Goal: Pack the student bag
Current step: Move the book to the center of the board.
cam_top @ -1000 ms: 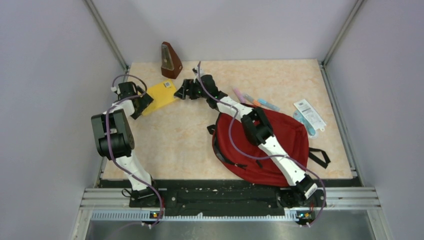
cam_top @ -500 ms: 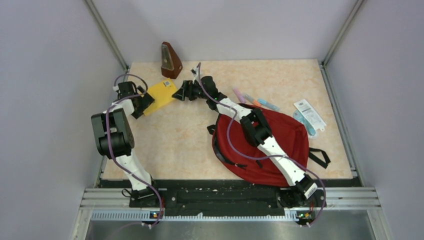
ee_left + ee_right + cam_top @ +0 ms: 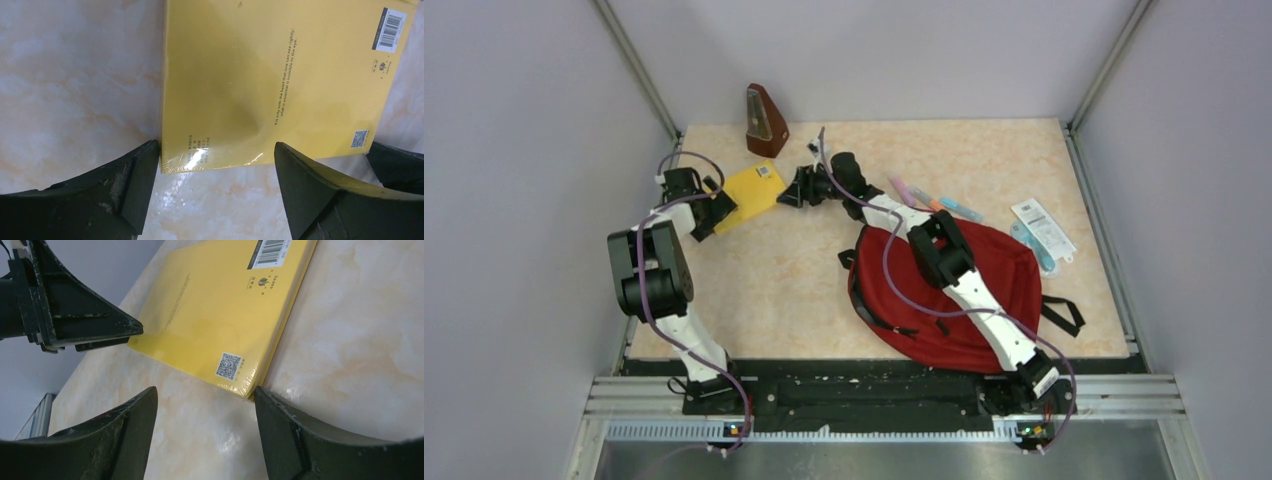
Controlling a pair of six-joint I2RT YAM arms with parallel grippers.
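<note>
We are at the pick-up step. A yellow book (image 3: 754, 189) lies flat on the bench (image 3: 774, 290), with the left tool (image 3: 216, 152) and right tool (image 3: 205, 395) both open, each straddling an opposite corner. Neither seems to grip it yet. The student bag (image 3: 994, 290) lies under the right arm, apart from the book. Next, one tool must close on the book's thin edge and lift it. Since a second ago the book has slid slightly toward the right tool, and the left tool has followed.
</note>
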